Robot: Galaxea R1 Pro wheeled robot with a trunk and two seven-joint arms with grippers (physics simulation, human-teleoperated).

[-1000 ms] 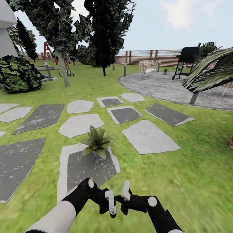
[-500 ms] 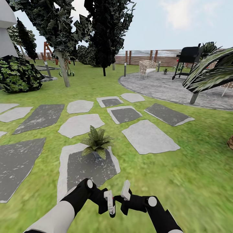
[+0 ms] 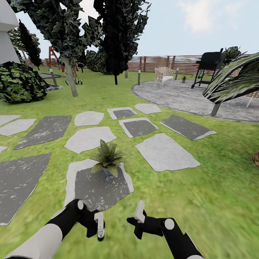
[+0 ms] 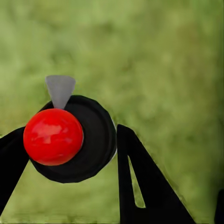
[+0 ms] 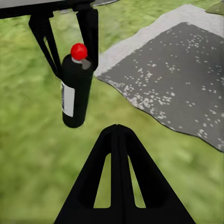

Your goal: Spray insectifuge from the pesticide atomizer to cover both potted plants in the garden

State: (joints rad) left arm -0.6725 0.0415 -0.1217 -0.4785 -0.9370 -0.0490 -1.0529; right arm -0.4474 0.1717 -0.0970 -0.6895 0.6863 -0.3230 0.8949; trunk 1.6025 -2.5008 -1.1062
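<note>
While the big green lawn (image 3: 216,187) spreads all around, flat grey stones (image 3: 165,153) lie in it, with no walls or steps in the way, so the arms have lots of room to move. One little potted plant (image 3: 107,158) sits on the near stone, just ahead. The left gripper (image 3: 98,223) hangs low on the left, its fingers (image 5: 91,32) closed around the top of the spray bottle (image 5: 74,91). The bottle looks small, hard and light. It is smooth, so I think it could slip, and holding it near the neck seems best. The right gripper (image 3: 141,216) holds nothing, with its fingers pressed together.
</note>
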